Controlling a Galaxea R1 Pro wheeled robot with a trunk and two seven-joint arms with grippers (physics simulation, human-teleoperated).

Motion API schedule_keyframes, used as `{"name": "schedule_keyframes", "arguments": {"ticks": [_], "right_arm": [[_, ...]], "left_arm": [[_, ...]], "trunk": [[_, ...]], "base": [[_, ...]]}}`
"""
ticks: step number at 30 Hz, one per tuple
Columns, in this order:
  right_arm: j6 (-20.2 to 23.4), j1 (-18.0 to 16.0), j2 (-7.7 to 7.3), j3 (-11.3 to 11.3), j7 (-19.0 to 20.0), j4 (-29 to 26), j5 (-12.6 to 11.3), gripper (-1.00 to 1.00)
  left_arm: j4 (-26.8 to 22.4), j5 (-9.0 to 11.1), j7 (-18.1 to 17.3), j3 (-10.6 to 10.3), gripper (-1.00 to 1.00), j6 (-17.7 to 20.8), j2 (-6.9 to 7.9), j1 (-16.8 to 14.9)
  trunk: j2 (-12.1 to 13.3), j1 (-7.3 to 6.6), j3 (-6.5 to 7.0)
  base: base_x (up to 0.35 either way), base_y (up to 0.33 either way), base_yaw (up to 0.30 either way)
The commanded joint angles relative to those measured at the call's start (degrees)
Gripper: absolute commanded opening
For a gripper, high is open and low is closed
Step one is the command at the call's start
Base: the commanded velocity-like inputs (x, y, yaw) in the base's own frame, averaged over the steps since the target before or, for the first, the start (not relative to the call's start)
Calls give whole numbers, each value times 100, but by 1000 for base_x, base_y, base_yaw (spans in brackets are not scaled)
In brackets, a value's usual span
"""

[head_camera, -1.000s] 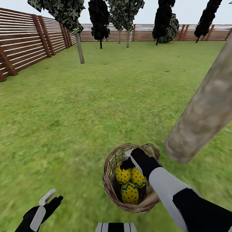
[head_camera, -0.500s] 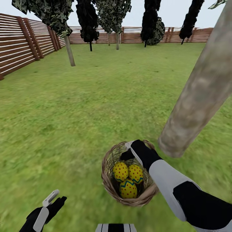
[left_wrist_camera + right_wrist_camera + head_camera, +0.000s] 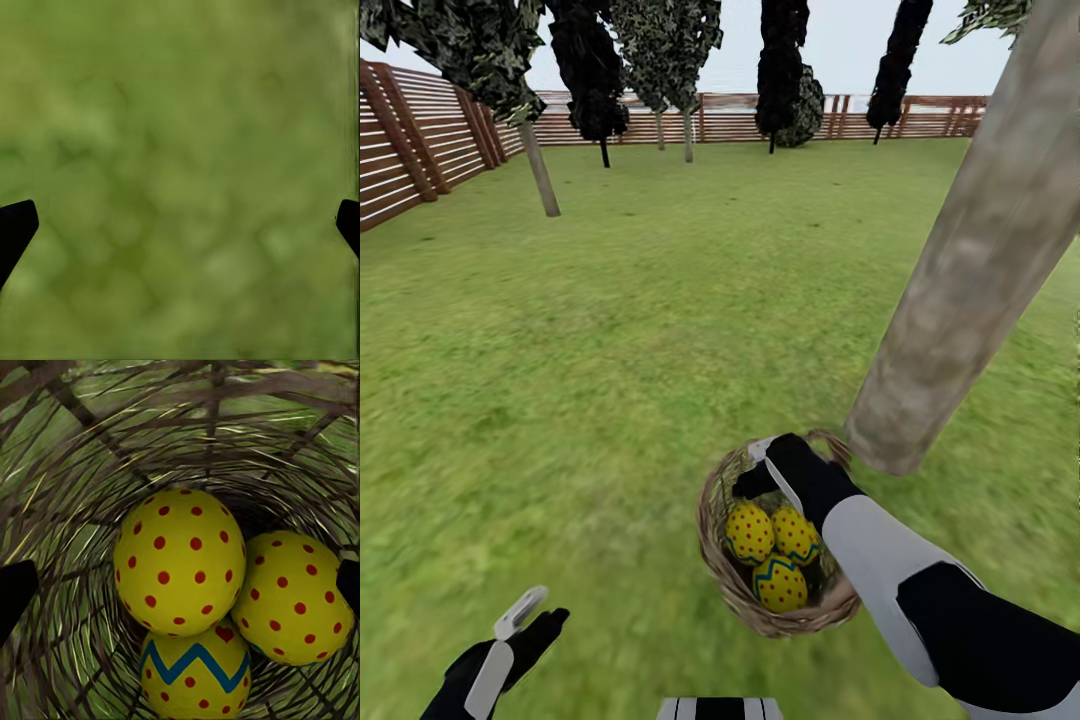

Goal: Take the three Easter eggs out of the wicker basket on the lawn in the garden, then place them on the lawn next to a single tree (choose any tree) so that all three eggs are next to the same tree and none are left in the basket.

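A wicker basket (image 3: 778,545) holding three Easter eggs (image 3: 775,550) sits on the lawn (image 3: 610,400) just beside a thick tree (image 3: 970,270). The right gripper (image 3: 765,470), fingers spread and holding nothing, hangs in the basket's mouth, right above the eggs; the left gripper (image 3: 525,620) hovers spread over grass. Risk: the eggs lie tightly packed, so closing fingers could slip off one or tip the basket.
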Motion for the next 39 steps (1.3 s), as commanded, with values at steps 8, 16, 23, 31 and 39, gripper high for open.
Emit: {"name": "schedule_keyframes", "arguments": {"ticks": [8, 16, 23, 31, 39], "right_arm": [[21, -6, 4, 17, 4, 19, 6, 100], [22, -2, -152, -19, -22, 109, -10, 100], [198, -2, -107, -21, -76, 268, -17, 100], [271, -2, -100, -36, -67, 282, -20, 100], [233, -20, -81, -37, -43, 355, -23, 100]], "left_arm": [[-12, 57, 35, -393, 100, 22, 0, -2], [-12, 58, 36, -448, 100, 11, 0, 0], [-12, 59, 35, -455, 100, 11, 0, 0], [-36, 52, 43, -474, 100, 19, -98, 0], [-86, 60, 25, -457, 100, 94, -77, 16]], "trunk": [[-2, 1, 47], [-2, 1, 59], [-2, 1, 60], [-7, 11, -29], [-10, 17, -73]], "base": [[242, 209, -214], [38, 15, -54], [0, 0, -1], [0, 0, 0], [0, 0, 0]]}}
